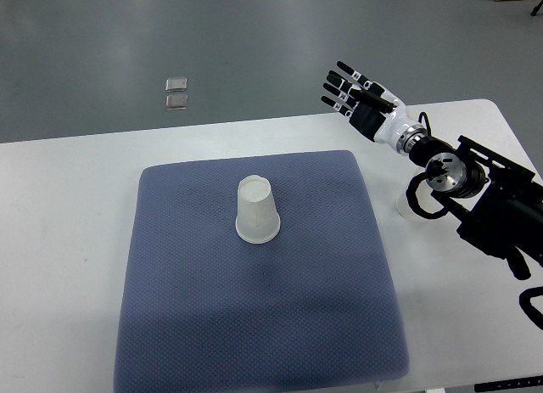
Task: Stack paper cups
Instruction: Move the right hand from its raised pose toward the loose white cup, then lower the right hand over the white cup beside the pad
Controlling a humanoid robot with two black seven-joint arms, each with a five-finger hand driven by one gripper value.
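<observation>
A white tabletop (68,181) seen from above, with a blue-grey padded mat (254,325) covering its middle. One white paper cup (257,210) stands upside down near the centre of the mat, its wide rim on the fabric and its narrower base facing up, so its long axis is upright.

The robot's right hand (356,94) reaches in from the right edge and hovers above the tabletop's far edge, fingers spread and straight, holding nothing. From this hand the cup lies down and to the left, well apart, across the mat's far right corner.

Partly hidden under the right forearm, just off the mat's right side, a second pale cup-like shape (404,204) shows; it is too covered to be sure. No left hand is visible, so the right hand is the nearer one.
</observation>
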